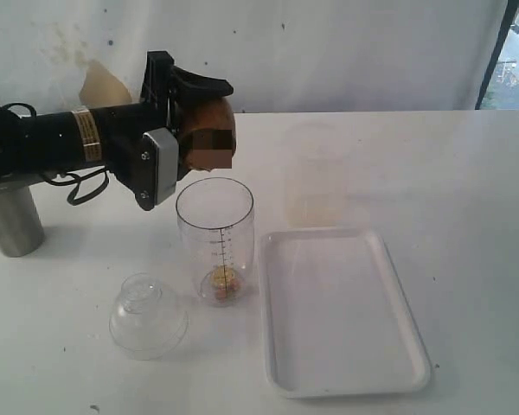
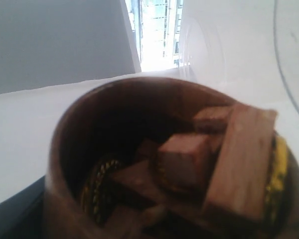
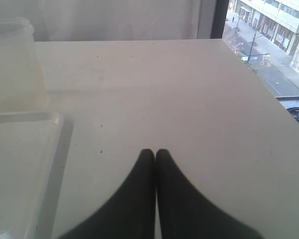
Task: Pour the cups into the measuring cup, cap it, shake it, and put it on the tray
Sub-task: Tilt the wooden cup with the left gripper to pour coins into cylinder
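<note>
The left claw [image 1: 188, 123] grasps the wooden cup [image 1: 216, 117], tilted just above the measuring cup [image 1: 214, 229], whose open rim lies directly below; the right claw [image 3: 155, 155], clenched empty, sits farther off.

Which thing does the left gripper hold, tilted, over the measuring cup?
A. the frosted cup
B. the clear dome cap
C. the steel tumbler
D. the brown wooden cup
D: the left gripper clamps the brown wooden cup, which is tipped above the open measuring cup, while the steel tumbler stands apart at the far left.
</note>
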### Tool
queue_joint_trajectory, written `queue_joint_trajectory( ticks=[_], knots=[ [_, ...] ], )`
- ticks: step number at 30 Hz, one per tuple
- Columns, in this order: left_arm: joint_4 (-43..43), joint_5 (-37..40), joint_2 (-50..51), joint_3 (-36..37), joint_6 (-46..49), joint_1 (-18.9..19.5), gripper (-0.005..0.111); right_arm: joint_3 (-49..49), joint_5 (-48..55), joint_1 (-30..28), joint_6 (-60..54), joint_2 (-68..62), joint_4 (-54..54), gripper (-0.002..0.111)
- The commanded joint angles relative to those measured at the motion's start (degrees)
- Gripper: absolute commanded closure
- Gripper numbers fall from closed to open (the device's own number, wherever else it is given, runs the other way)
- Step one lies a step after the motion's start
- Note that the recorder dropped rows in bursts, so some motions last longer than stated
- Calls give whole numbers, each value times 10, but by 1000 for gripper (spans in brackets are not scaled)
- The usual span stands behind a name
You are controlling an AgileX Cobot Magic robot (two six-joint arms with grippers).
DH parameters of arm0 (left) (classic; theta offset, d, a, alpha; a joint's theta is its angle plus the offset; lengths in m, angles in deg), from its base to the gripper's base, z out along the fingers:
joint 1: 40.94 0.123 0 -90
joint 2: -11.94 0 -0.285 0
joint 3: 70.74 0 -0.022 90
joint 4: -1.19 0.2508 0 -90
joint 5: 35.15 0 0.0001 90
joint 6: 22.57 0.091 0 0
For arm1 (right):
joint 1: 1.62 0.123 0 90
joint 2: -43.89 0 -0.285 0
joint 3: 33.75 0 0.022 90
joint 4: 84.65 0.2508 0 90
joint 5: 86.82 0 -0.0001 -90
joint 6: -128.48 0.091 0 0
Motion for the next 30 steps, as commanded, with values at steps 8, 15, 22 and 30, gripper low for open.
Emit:
queue_joint_trajectory(
  ticks=[8, 15, 22, 30],
  knots=[
    [-13, 1, -9, -2, 27, -3, 107, 1, -6, 0, 17, 0, 0, 108],
    [2, 8, -9, -2, 37, -3, 107, 1, -6, 0, 17, 0, 0, 108],
    [16, 16, -9, -2, 75, -3, 107, 1, -6, 0, 17, 0, 0, 108],
    [16, 24, -9, -2, 112, -4, 107, 1, -6, 0, 17, 0, 0, 108]
  ],
)
